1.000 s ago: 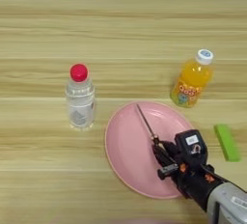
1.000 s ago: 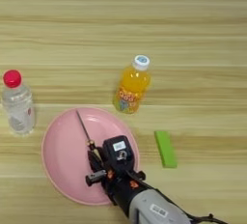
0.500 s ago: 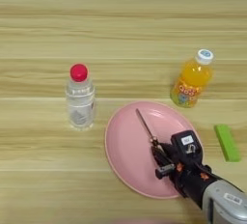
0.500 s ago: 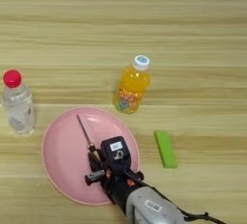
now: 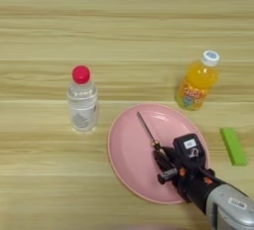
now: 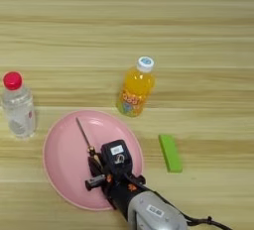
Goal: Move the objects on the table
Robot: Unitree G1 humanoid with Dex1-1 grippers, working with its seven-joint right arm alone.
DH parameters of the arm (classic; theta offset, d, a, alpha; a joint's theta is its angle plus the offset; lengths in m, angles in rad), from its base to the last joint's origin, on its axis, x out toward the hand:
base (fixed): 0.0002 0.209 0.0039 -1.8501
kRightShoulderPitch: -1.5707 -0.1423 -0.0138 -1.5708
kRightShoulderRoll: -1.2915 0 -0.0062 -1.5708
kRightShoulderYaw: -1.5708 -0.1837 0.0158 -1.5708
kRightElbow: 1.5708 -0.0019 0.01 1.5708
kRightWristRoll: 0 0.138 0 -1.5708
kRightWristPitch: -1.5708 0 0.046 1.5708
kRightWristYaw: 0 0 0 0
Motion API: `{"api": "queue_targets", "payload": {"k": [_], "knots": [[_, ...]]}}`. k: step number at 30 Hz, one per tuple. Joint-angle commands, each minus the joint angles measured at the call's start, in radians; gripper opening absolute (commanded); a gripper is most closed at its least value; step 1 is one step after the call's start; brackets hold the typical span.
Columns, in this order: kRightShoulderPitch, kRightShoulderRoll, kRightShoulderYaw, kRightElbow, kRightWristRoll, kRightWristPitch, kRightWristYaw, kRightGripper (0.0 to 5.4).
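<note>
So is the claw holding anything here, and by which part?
It looks so, though not for certain: the claw sits over the handle end of the screwdriver, whose metal shaft sticks out over the pink plate. The grip itself is hidden.

Pink plate (image 5: 126, 149); bright-green block (image 5: 233, 146); red-capped clear bottle (image 5: 82, 100); orange juice bottle (image 5: 197, 82); tan-striped table (image 5: 124, 21); black gripper (image 5: 166, 167).

Red-capped clear bottle (image 5: 82, 101), orange juice bottle (image 5: 197, 82), round pink plate (image 5: 130, 157)
</note>
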State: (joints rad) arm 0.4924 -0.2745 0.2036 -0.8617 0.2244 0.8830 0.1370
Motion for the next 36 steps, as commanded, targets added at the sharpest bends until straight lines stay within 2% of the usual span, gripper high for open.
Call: {"api": "queue_targets", "payload": {"k": [1, 9, 16, 31, 36], "knots": [[-0.019, 0.002, -0.011, -0.021, -0.008, -0.050, -0.002, 0.91], [-0.018, 0.006, -0.016, -0.022, -0.010, -0.049, 0.001, 0.91], [-0.020, 0.011, -0.015, -0.023, -0.011, -0.048, -0.002, 1.78], [-0.023, 0.025, -0.037, -0.037, -0.012, -0.050, -0.008, 3.22], [-0.032, 0.029, -0.046, -0.043, -0.021, -0.062, -0.013, 3.89]]}}
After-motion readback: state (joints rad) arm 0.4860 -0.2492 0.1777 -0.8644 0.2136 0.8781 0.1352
